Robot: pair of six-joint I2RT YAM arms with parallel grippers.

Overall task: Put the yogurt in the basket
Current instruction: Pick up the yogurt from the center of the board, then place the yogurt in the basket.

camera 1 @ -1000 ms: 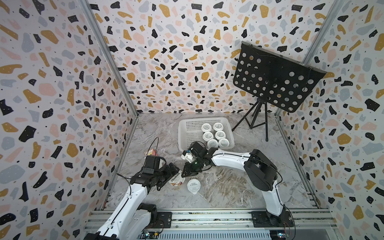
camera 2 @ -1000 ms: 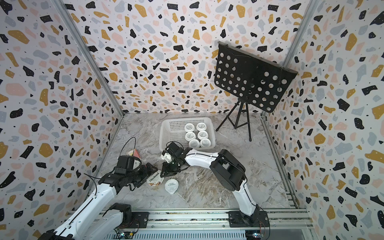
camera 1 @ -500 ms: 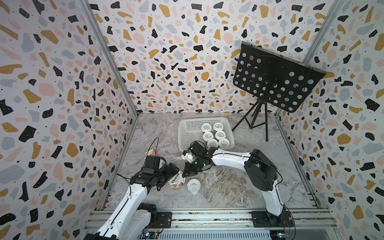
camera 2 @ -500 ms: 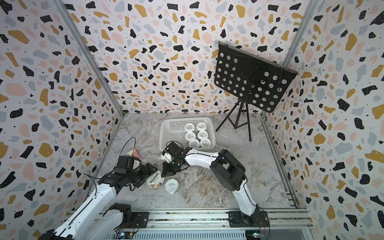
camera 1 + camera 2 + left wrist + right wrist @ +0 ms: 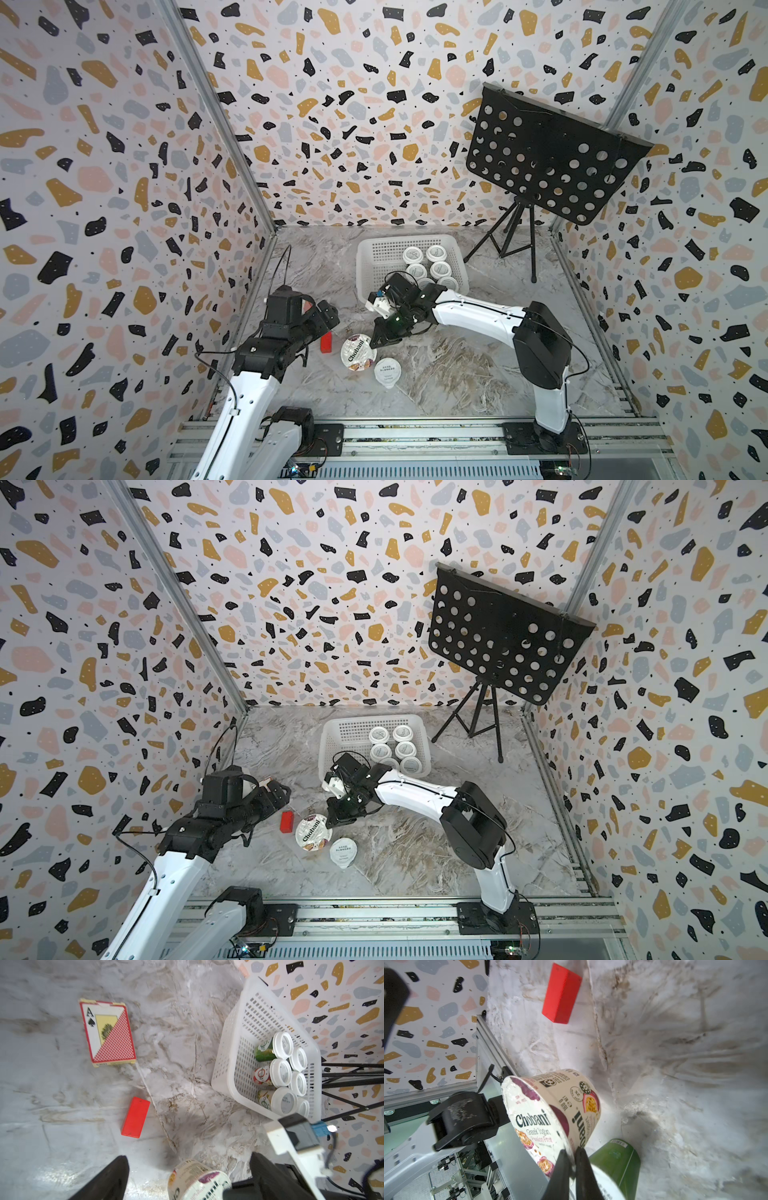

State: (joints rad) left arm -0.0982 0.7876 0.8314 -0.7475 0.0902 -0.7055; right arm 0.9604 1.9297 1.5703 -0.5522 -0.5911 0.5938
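The Chobani cup (image 5: 550,1118), cream-sided with a white passion-fruit lid, sits tilted towards the front of the marble table (image 5: 457,374), and the right gripper (image 5: 571,1152) is clamped tight on its lid rim. Just beside it is a green foil-lidded cup (image 5: 387,372), cut off in the right wrist view. Further back, the basket (image 5: 374,249) holds 6 white-lidded cups (image 5: 435,252), 1 half hidden by the right arm.

Basket (image 5: 376,257): white moulded plastic, grid-perforated, smooth, slight gloss.
Chobani cup (image 5: 550,1118): printed side wall with a satin finish; lid flat and matt, material cannot be told.
Red block (image 5: 560,993): smooth matt plastic, sharp edges.
Card box (image 5: 108,1032): printed cardboard, light sheen, corners frayed.
Tabletop (image 5: 62,1147): marble-pattern surface, smooth, with reflective patches.
Music stand (image 5: 544,158): black perforated metal, matt.
Front rail (image 5: 415,432): bare aluminium, dull sheen.
Walls (image 5: 332,124): printed terrazzo pattern, matt.
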